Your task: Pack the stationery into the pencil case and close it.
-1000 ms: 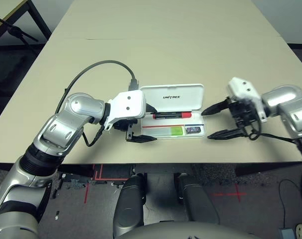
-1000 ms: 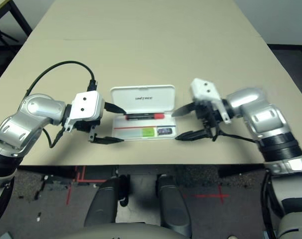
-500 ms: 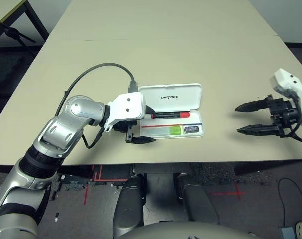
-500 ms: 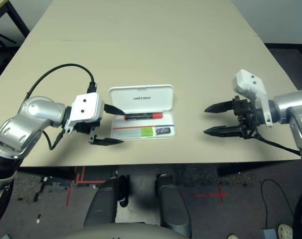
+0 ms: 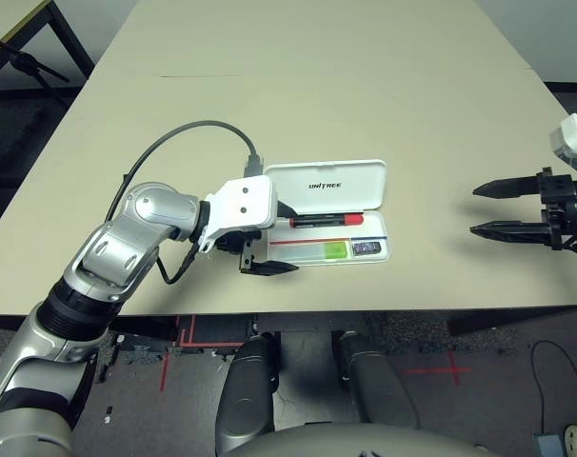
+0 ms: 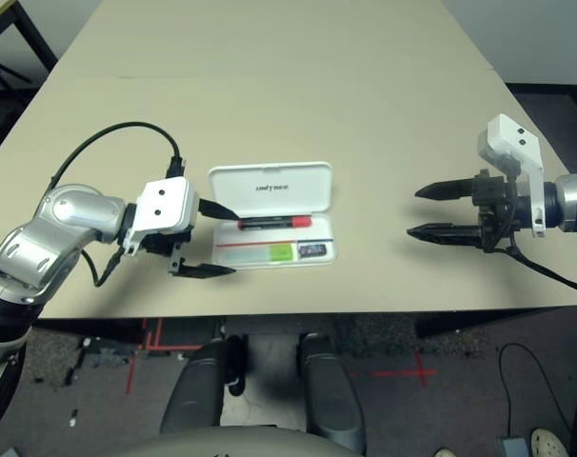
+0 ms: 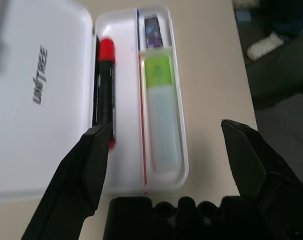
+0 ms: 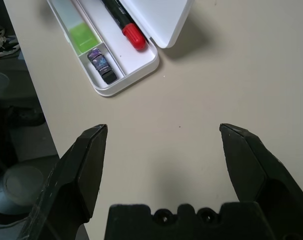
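1. Left gripper [image 5: 269, 238]: you see its fingers spread apart, empty, straddling the left end of the pencil case [image 5: 328, 211].
2. Right gripper [image 6: 439, 210]: you see its fingers apart, empty, well to the right of the pencil case.
3. You see the pencil case as a flat white hinged shell with rounded corners, lying open near the table's [image 5: 308, 86] front edge, lid tilted up behind the tray.
4. Long axis: you see the case running left to right. Inside, the red marker [image 5: 325, 220] lies along that axis at the back; the highlighter [image 5: 327, 250] and the small dark cylinder [image 5: 368, 248] sit in the front row.
5. You can read "UNITREE" in black on the lid.
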Controlling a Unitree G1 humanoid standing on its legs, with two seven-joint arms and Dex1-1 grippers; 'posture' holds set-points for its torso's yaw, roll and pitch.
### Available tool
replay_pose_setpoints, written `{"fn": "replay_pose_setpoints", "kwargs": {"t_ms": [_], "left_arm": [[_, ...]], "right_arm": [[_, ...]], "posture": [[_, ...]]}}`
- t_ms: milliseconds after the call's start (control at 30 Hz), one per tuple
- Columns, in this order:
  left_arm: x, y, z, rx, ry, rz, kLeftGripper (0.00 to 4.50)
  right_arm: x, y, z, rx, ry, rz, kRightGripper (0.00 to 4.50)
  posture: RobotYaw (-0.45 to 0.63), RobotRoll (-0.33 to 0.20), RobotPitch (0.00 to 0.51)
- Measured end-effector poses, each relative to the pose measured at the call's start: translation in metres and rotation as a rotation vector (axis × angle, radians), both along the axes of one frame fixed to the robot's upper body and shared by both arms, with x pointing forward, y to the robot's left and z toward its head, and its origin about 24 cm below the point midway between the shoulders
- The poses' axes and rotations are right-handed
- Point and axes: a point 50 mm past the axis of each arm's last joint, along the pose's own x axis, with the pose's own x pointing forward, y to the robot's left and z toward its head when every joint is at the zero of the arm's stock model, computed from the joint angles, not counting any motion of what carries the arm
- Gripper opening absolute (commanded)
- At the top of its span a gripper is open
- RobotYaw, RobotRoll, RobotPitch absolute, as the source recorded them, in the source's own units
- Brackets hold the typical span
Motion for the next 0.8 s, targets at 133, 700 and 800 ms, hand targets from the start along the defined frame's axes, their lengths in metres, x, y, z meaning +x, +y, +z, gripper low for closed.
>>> {"fn": "replay_pose_setpoints", "kwargs": {"t_ms": [133, 700, 800], "left_arm": [[0.003, 0.022, -0.007, 0.081, 0.050, 0.067, 1.96], [0.056, 0.032, -0.007, 0.074, -0.151, 0.301, 0.02], [0.065, 0.028, -0.011, 0.036, -0.161, 0.336, 0.02]], "right_arm": [[0.002, 0.002, 0.002, -0.002, -0.010, 0.004, 4.50], [0.006, 0.008, 0.000, -0.005, -0.017, 0.021, 4.50], [0.006, 0.009, 0.001, -0.005, -0.021, 0.023, 4.50]], "posture": [[0.02, 0.000, 0.172], [0.01, 0.000, 0.165], [0.02, 0.000, 0.165]]}}
